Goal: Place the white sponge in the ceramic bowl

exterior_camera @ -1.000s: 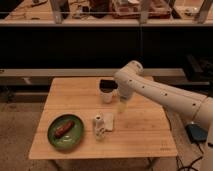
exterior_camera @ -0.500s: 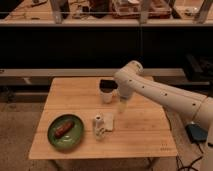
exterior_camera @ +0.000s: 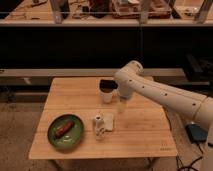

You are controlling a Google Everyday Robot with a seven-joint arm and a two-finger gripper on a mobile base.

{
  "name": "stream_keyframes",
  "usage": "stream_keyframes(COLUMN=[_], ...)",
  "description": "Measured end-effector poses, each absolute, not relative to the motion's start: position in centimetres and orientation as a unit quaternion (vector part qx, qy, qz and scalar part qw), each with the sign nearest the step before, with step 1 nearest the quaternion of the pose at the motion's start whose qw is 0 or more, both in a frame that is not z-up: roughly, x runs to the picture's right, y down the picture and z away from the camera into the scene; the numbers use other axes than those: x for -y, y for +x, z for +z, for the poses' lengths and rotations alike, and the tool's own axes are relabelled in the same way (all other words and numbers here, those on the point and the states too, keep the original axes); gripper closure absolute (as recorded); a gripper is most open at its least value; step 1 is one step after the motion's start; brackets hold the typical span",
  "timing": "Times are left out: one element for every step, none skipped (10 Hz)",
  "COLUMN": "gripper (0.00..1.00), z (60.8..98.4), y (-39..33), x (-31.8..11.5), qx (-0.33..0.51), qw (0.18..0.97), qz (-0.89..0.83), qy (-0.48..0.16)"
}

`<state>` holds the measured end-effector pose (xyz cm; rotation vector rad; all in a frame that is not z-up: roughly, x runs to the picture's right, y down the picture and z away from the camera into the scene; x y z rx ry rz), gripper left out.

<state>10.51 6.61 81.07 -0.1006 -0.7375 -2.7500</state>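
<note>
Camera view: the only view, looking down across the table from the front.
Gripper: the light-coloured two-finger gripper [exterior_camera: 121, 103] hangs point-down from the white arm [exterior_camera: 165, 95] over the back half of the pale wooden table [exterior_camera: 142, 135], just right of the white mug with a dark inside [exterior_camera: 106, 92]. Whether it is released or clenched cannot be told; nothing shows in it.
White sponge: the small, soft, cream-white squarish sponge [exterior_camera: 108, 121] lies flat near the middle of the table, in front of the gripper and a little to its left, apart from it.
Beside the sponge: a small upright white object [exterior_camera: 98, 125] stands just left of it, touching or nearly so; what it is cannot be made out.
Ceramic bowl: the round, shallow, glossy green ceramic bowl [exterior_camera: 73, 140] sits near the front left corner, left of the sponge and apart from it, with a brown elongated item [exterior_camera: 64, 128] lying inside.
Change: almost none. Arm, mug, sponge and bowl stand where they stood half a second and a second ago.
Meaning: by my judgement the task is at its start. The sponge is not yet grasped, so the reach toward it comes first, and the upright object beside it may get knocked.
</note>
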Motion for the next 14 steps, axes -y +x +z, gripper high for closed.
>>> stream_keyframes(gripper=[0.20, 0.20, 0.20, 0.20, 0.20, 0.20, 0.20, 0.20, 0.20, 0.20, 0.20, 0.20, 0.20, 0.20], z=[81.1, 81.2, 81.2, 81.2, 81.2, 81.2, 81.1, 81.1, 81.0, 81.0, 81.0, 81.0, 80.9, 80.4], y=[10.5, 10.4, 10.1, 9.9, 9.7, 9.1, 8.4, 7.9, 7.9, 7.7, 7.5, 7.5, 7.5, 7.2], x=[-6.6, -6.7, -6.8, -7.1, -7.3, -7.7, -7.9, -8.2, -8.4, -8.5, -8.4, -8.5, -8.6, -8.9], qx=[0.257, 0.263, 0.271, 0.284, 0.293, 0.306, 0.315, 0.323, 0.328, 0.330, 0.331, 0.332, 0.332, 0.332], qw=[0.150, 0.173, 0.202, 0.252, 0.296, 0.340, 0.370, 0.399, 0.416, 0.425, 0.424, 0.426, 0.429, 0.444], qz=[-0.954, -0.949, -0.941, -0.925, -0.908, -0.887, -0.871, -0.854, -0.844, -0.838, -0.838, -0.837, -0.835, -0.826], qy=[-0.035, -0.032, -0.029, -0.033, -0.043, -0.058, -0.069, -0.081, -0.089, -0.093, -0.092, -0.092, -0.095, -0.104])
